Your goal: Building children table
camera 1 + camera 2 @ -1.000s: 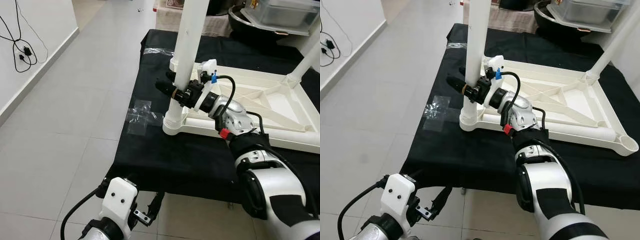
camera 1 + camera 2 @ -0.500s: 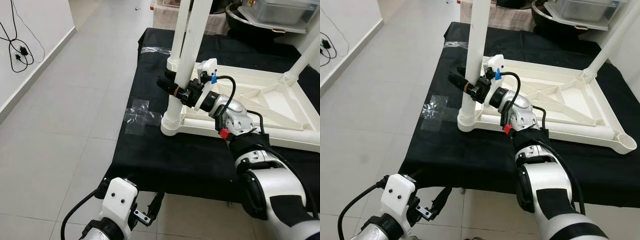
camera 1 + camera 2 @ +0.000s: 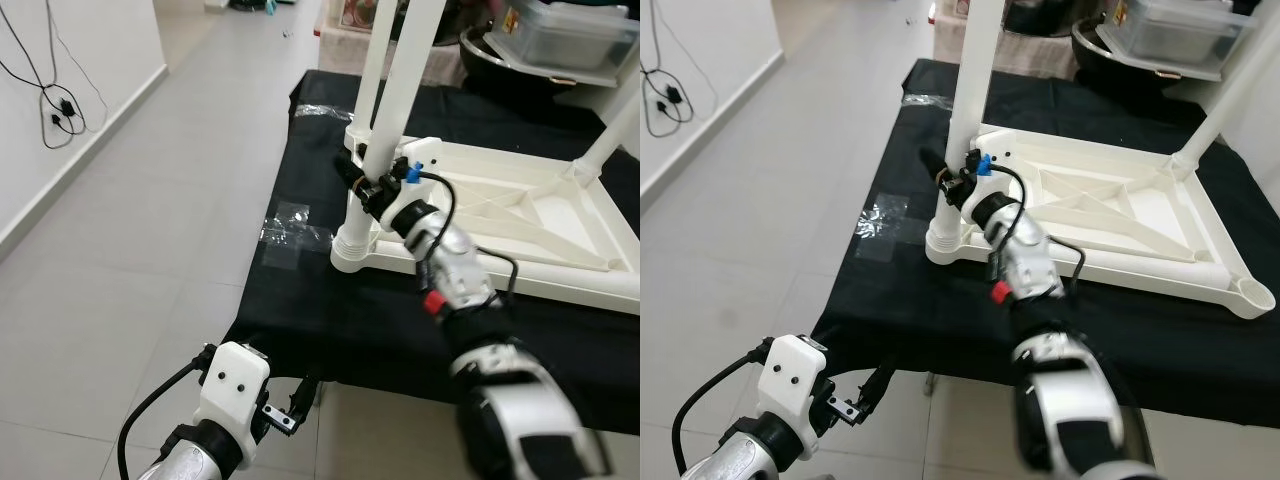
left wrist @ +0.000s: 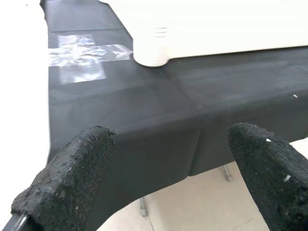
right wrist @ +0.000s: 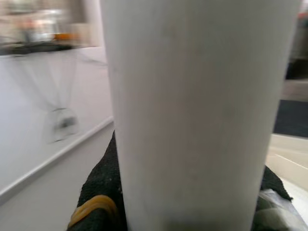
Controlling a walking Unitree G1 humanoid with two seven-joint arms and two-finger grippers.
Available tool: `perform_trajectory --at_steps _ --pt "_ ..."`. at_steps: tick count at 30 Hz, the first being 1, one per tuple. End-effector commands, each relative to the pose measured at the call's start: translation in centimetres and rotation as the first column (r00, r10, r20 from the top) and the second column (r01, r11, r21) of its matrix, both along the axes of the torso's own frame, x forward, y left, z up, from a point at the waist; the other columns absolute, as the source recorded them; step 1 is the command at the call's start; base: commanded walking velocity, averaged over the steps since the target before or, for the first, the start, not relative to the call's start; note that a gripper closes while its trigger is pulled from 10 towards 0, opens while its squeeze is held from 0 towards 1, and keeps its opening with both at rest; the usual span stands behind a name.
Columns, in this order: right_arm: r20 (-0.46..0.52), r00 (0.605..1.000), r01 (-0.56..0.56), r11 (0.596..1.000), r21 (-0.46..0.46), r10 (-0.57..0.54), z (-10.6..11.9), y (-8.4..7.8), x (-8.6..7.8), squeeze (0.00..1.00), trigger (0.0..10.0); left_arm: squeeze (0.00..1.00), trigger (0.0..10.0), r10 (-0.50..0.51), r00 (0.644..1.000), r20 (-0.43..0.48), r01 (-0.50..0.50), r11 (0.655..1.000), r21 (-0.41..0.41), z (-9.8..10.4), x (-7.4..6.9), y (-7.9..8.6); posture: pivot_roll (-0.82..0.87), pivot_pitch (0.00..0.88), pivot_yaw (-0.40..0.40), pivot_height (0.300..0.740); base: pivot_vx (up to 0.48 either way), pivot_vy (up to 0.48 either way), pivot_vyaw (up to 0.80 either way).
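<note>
The right tool [image 3: 368, 187] is clamped around a white table leg [image 3: 398, 95] just above the corner socket of the upturned white children's table top [image 3: 520, 215]. That top lies on a table draped in black cloth [image 3: 300, 290]. The leg rises steeply from the tool and appears to lean slightly; if it is not fully seated, a sideways pull could lever it out or drag the light frame across the cloth. The plastic is smooth, glossy and ribbed underneath with diagonal braces. More legs stand at corners beyond the tool. The left tool [image 4: 159, 178] hangs low before the table edge, fingers [image 4: 72, 173] spread apart and empty. Clear tape [image 3: 290, 225] sits beside the socket.
</note>
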State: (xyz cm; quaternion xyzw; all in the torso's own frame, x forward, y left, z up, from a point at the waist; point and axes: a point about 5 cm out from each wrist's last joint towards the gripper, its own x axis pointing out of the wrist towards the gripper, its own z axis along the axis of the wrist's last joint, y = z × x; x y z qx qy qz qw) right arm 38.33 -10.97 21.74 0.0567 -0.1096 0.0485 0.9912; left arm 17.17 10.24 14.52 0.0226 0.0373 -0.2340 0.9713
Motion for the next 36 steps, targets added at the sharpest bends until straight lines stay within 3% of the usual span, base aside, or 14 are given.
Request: perform_trajectory --at_steps 1,3,6,13,16,17,19,20,22,23,29,30,31,36 --pt "-0.179 0.969 0.174 0.985 0.005 -0.171 -3.9 -2.8 -0.3 0.00 0.0 0.00 10.0 -0.002 1.000 -0.009 0.002 1.000 0.005 -0.3 -0.1 0.1 0.13 0.118 -0.122 0.740 0.000 0.000 0.00" --pt "-0.219 0.910 0.370 0.928 0.040 -0.353 -3.9 -1.8 -1.3 0.00 0.0 0.00 10.0 0.003 1.000 -0.009 -0.003 1.000 0.003 -0.3 -0.1 0.1 0.13 0.126 -0.126 0.740 0.000 0.000 0.00" --pt "-0.225 0.876 0.452 0.889 0.072 -0.427 -3.4 -0.5 -2.1 0.00 0.0 0.00 10.0 0.006 1.000 -0.009 -0.006 1.000 0.005 -0.3 -0.1 0.2 0.13 0.127 -0.124 0.740 0.000 0.000 0.00" --pt "-0.295 0.835 0.515 0.849 0.122 -0.464 -2.9 2.8 -2.6 0.00 0.0 0.00 10.0 0.009 1.000 -0.010 -0.009 1.000 0.005 -0.3 -0.1 0.2 0.14 0.135 -0.128 0.740 0.000 0.000 0.00" --pt "-0.304 0.833 0.515 0.848 0.126 -0.462 -2.8 3.1 -2.7 0.00 0.0 0.00 10.0 0.009 1.000 -0.010 -0.009 1.000 0.004 -0.3 -0.1 0.2 0.14 0.135 -0.128 0.740 0.000 0.000 0.00" --pt "-0.284 0.859 0.473 0.873 0.121 -0.426 -2.4 3.5 -2.6 0.00 10.0 0.00 10.0 0.007 1.000 -0.011 -0.007 1.000 0.004 -0.3 -0.1 0.2 0.14 0.138 -0.128 0.740 0.000 0.000 0.00" --pt "-0.261 0.882 0.430 0.897 0.105 -0.392 -2.0 3.8 -2.6 0.00 10.0 0.00 10.0 0.006 1.000 -0.012 -0.006 1.000 0.004 -0.3 0.0 0.2 0.13 0.137 -0.128 0.740 0.000 0.000 0.00" --pt "-0.240 0.893 0.409 0.909 0.085 -0.380 -1.7 3.5 -2.6 0.89 10.0 0.00 10.0 0.004 1.000 -0.013 -0.004 1.000 0.003 -0.4 0.0 0.2 0.13 0.138 -0.126 0.740 0.000 0.000 0.00" --pt "-0.229 0.898 0.400 0.914 0.071 -0.375 -1.6 3.3 -2.6 0.89 10.0 0.00 10.0 0.003 1.000 -0.013 -0.003 1.000 0.002 -0.4 0.0 0.2 0.13 0.138 -0.126 0.740 0.000 0.000 0.00" --pt "-0.234 0.896 0.402 0.913 0.072 -0.377 -1.7 3.0 -2.7 1.00 10.0 0.00 10.0 0.002 1.000 -0.013 -0.002 1.000 0.002 -0.4 0.0 0.1 0.13 0.136 -0.126 0.740 0.000 0.000 0.00" --pt "-0.189 0.905 0.398 0.915 0.058 -0.382 -1.6 2.0 -3.0 1.00 10.0 0.00 10.0 0.001 1.000 -0.012 -0.001 1.000 0.000 -0.4 0.1 0.1 0.13 0.135 -0.125 0.740 0.000 0.000 0.00" --pt "-0.175 0.920 0.366 0.928 0.072 -0.350 -1.6 1.8 -3.1 0.00 10.0 0.00 10.0 0.001 1.000 -0.013 -0.001 1.000 0.001 -0.5 0.1 0.1 0.13 0.133 -0.125 0.740 0.000 0.000 0.00" --pt "-0.118 0.951 0.298 0.950 0.091 -0.287 -1.1 1.3 -3.1 0.00 10.0 0.00 10.0 0.002 1.000 -0.012 -0.002 1.000 0.001 -0.5 0.1 0.1 0.13 0.133 -0.125 0.740 0.000 0.000 0.00" --pt "-0.028 0.980 0.197 0.976 0.094 -0.195 -0.4 0.6 -3.2 0.00 10.0 0.00 10.0 0.002 1.000 -0.012 -0.002 1.000 0.001 -0.5 0.1 0.1 0.13 0.132 -0.125 0.740 0.000 0.000 0.00"
